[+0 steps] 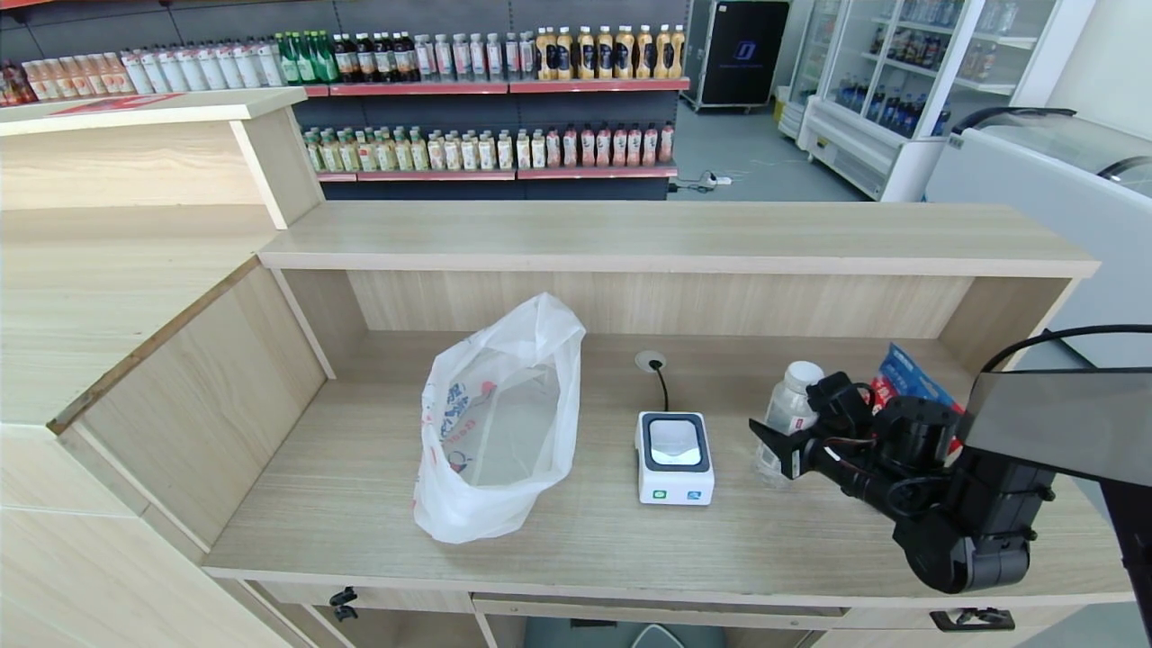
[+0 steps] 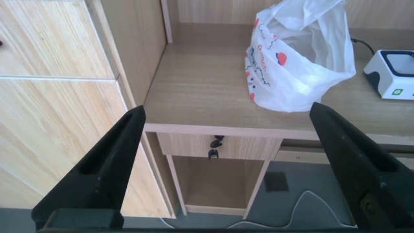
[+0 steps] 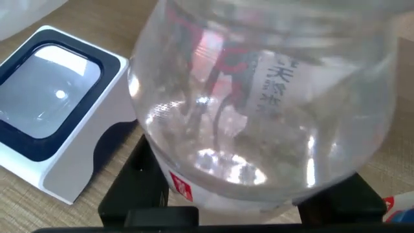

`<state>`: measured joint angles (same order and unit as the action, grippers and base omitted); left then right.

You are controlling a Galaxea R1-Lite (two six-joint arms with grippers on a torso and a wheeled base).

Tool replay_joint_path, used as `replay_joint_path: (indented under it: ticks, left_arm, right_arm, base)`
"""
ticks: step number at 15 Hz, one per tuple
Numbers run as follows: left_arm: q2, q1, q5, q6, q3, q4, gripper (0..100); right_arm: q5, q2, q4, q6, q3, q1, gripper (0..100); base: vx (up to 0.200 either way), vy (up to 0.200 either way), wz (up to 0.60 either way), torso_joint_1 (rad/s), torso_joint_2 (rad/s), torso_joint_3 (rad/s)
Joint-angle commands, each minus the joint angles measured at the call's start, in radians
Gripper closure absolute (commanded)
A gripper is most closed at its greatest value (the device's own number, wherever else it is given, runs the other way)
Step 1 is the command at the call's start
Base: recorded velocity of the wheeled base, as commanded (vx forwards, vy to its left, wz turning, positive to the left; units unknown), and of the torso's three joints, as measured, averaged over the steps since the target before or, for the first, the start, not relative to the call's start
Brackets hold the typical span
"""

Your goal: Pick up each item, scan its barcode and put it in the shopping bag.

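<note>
**Checkout robot closes on water bottle, bag waiting empty**

Far to the left of the scanner [image 1: 675,457], off the front corner of the pale wood-grain table [image 1: 360,504], the left pincer [image 2: 228,113] hangs spread wide with nothing in it, facing a drawer [image 2: 217,145] with a key in its lock. Just left of the scanner slumps the shopping bag [image 1: 493,423], thin translucent white film with red and blue print. Its mouth gapes toward the robot and nothing can be made out inside. The scanner is a small, rounded white box with a dark-framed glass window on top, and a black cable runs from its back to a port in the table.

Just right of the scanner the bottle [image 1: 787,405] stands upright: clear smooth plastic, white screw cap, printed label round its middle. The right pincer [image 1: 776,453] is at the bottle's lower half. It has just closed on it.

The bottle looks likely to handle as a modest weight with a smooth, curved and rather slippery wall, thin enough to dent under a hard squeeze. The firmest hold would probably be across the smooth body below the label, which leaves the barcode free to face the glass. Farther right of the scanner, behind the arm, a crinkly blue and red snack packet [image 1: 909,378] lies near the table's back wall. It looks soft and light.
</note>
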<state>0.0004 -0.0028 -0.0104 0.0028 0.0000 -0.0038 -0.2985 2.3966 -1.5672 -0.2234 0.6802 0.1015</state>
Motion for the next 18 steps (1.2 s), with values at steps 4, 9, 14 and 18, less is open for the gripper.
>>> replay_joint_path:
  ticks: [4, 9, 14, 18]
  left_arm:
    - [0.000, 0.000, 0.000, 0.000, 0.000, -0.001, 0]
    - [0.000, 0.000, 0.000, 0.000, 0.000, -0.001, 0]
    - [0.000, 0.000, 0.000, 0.000, 0.000, -0.001, 0]
    - [0.000, 0.000, 0.000, 0.000, 0.000, -0.001, 0]
  right_arm:
    - [-0.034, -0.214, 0.115, 0.138, -0.051, 0.017, 100]
    - [-0.232, -0.780, 0.674, 0.354, -0.027, 0.072, 100]
    - [-0.488, -1.222, 1.087, 0.553, 0.058, 0.150, 100]
    - [-0.574, -1.380, 1.158, 0.674, 0.065, 0.198, 100]
  base:
    - [0.000, 0.000, 0.00, 0.000, 0.00, 0.000]
    - [0.000, 0.000, 0.00, 0.000, 0.00, 0.000]
    - [0.000, 0.000, 0.00, 0.000, 0.00, 0.000]
    - [0.000, 0.000, 0.00, 0.000, 0.00, 0.000]
